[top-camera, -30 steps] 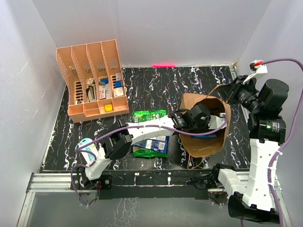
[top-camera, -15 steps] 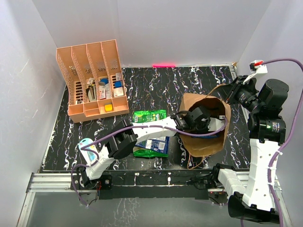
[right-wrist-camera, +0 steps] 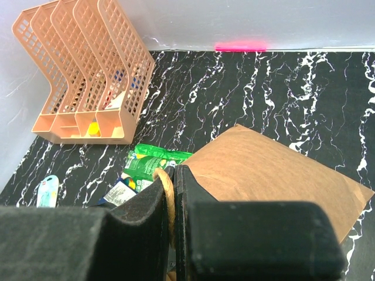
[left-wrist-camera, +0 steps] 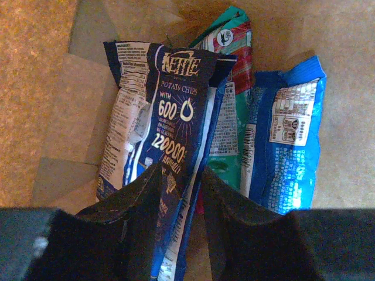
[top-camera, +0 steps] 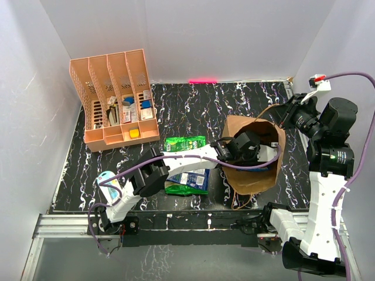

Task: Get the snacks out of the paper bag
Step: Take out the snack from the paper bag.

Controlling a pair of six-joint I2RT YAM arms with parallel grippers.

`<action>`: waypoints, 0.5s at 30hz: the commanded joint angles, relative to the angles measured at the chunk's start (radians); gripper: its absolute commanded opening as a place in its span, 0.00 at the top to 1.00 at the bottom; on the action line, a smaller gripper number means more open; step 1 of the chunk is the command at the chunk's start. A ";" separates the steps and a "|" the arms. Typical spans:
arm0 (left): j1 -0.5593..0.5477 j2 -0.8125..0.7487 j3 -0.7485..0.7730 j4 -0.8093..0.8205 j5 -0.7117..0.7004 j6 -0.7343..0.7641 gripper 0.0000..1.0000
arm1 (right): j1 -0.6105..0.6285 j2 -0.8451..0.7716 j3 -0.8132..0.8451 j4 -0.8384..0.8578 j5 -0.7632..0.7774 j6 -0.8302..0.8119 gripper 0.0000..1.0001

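change: left arm's elbow has swung nearer the paper bag than a second ago; over the last half second nothing visibly moves; the bag and the packets outside it lie as they did
meaning: reach looks still under way and the grasp is the step to come; no packet has left the bag in this span, so the lift out is probably what is due after the grasp
left gripper: down inside the bag, one finger on each side of the lower edge of the Kettle chips packet, which is not yet gripped; part open and still moving down
right gripper: at the bag's far right rim, fingers nearly together on the twisted paper handle, propping the mouth open
count, in the bag: 3, namely the dark blue Kettle packet, a teal and red packet behind it, and a bright blue packet to its right
count, out of the bag: 3 as far as can be told, all left of the bag: a green packet, a blue and white packet lying on a second green packet, both part hidden under the left arm
count, other: 1 peach file organiser with four slots, well left of the bag and further back; 1 light-blue oval gadget, far left of the bag
standing: about half unpacked, by judgement
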 commanded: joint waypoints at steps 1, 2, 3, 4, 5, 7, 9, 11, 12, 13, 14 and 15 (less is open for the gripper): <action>0.006 -0.111 -0.016 0.016 -0.011 0.011 0.67 | 0.004 -0.003 0.053 0.057 0.001 -0.010 0.92; 0.005 -0.116 -0.023 0.017 -0.020 0.018 0.66 | 0.004 -0.003 0.053 0.056 0.000 -0.010 0.92; 0.005 -0.121 -0.032 0.019 -0.026 0.026 0.65 | 0.004 -0.003 0.055 0.056 0.000 -0.011 0.92; 0.005 -0.125 -0.039 0.019 -0.031 0.030 0.63 | 0.004 -0.003 0.055 0.057 0.001 -0.012 0.92; 0.007 -0.130 -0.045 0.019 -0.029 0.033 0.62 | 0.004 -0.002 0.055 0.057 0.002 -0.012 0.92; 0.008 -0.141 -0.061 0.022 -0.022 0.033 0.59 | 0.004 -0.001 0.055 0.057 0.001 -0.012 0.92; 0.013 -0.150 -0.077 0.031 -0.007 0.022 0.57 | 0.006 -0.001 0.056 0.057 0.000 -0.014 0.92; 0.020 -0.149 -0.082 0.037 -0.001 0.012 0.58 | 0.006 0.001 0.058 0.057 0.000 -0.013 0.92; 0.023 -0.145 -0.082 0.040 -0.006 0.012 0.61 | 0.006 0.002 0.059 0.056 -0.001 -0.013 0.92; 0.025 -0.140 -0.082 0.050 -0.019 0.012 0.63 | 0.006 0.001 0.059 0.056 -0.001 -0.013 0.92; 0.027 -0.133 -0.082 0.054 -0.023 0.012 0.65 | 0.006 0.000 0.059 0.057 -0.001 -0.012 0.92; 0.031 -0.126 -0.079 0.054 -0.023 0.012 0.66 | 0.006 0.000 0.058 0.057 -0.002 -0.012 0.92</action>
